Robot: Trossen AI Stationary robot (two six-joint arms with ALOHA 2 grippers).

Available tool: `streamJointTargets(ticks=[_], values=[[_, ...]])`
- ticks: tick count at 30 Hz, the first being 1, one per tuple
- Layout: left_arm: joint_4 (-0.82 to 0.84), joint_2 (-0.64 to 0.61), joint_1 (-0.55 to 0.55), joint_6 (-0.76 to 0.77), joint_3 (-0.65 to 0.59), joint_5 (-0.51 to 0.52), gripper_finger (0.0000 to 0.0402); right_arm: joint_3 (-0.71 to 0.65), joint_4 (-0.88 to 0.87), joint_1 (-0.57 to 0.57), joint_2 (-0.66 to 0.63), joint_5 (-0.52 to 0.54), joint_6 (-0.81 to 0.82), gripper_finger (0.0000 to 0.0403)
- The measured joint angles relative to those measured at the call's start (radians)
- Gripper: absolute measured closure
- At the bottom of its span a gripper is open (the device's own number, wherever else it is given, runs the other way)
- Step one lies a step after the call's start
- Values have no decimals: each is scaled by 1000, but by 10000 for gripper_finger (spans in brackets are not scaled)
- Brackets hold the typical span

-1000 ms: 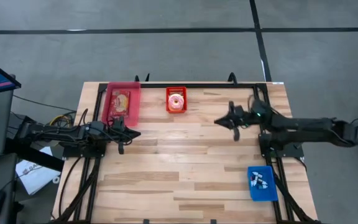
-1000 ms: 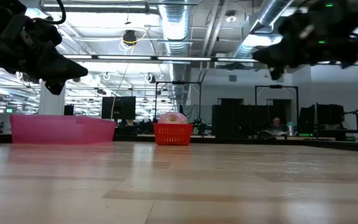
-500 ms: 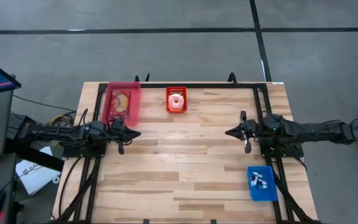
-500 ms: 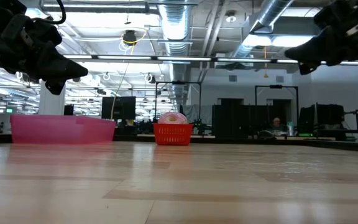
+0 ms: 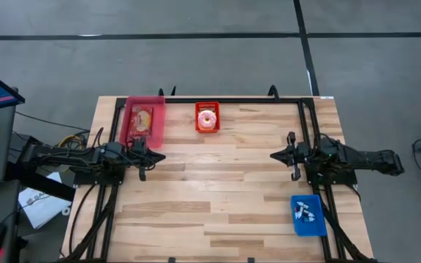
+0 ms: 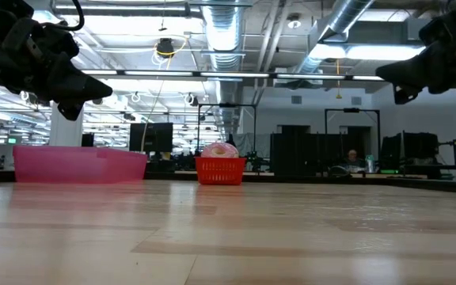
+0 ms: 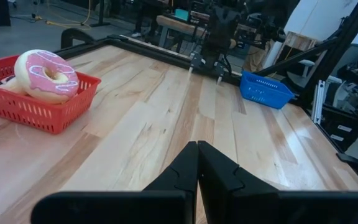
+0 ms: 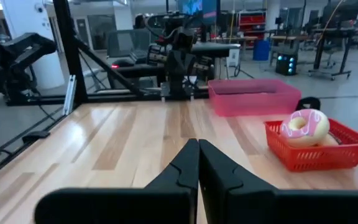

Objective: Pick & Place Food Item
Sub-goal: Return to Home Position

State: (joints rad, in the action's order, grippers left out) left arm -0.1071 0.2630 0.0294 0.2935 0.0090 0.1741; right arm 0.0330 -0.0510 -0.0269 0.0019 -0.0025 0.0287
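Observation:
A pink-frosted doughnut (image 5: 207, 117) lies in a small red basket (image 5: 207, 107) at the table's far middle; the left wrist view shows this doughnut (image 7: 45, 73) too. A pink bin (image 5: 145, 119) at the far left holds a packaged food item (image 5: 142, 118). My left gripper (image 5: 156, 156) hangs shut above the table's left side, pointing right. Above the right side my right gripper (image 5: 275, 155) is shut as well, pointing left. Neither holds anything.
A blue basket (image 5: 308, 215) with small pieces in it stands at the near right. A black frame (image 5: 232, 101) runs along the table's far edge and down both sides. Bare wooden tabletop (image 5: 218, 183) lies between the two arms.
My right gripper has drawn back toward the table's right edge and sunk a little, staying shut, and has swung from slanting toward the far side into line with its base. The left arm and both baskets have kept still.

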Motion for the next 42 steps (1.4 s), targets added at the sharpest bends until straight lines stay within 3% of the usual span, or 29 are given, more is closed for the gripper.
streamJointTargets(ticks=[16, 20, 24, 42], values=[[-6, 0, 0, 0, 0, 0, 399, 0, -2, 13, 83, 3, 149, 403], [-6, 0, 0, 0, 0, 0, 399, 0, 1, 20, 112, 25, 89, 403], [-6, 0, 0, 0, 0, 0, 399, -1, 10, 20, 116, 29, 169, 403], [-6, 0, 0, 0, 0, 0, 399, -1, 3, 20, 116, 29, 174, 403]])
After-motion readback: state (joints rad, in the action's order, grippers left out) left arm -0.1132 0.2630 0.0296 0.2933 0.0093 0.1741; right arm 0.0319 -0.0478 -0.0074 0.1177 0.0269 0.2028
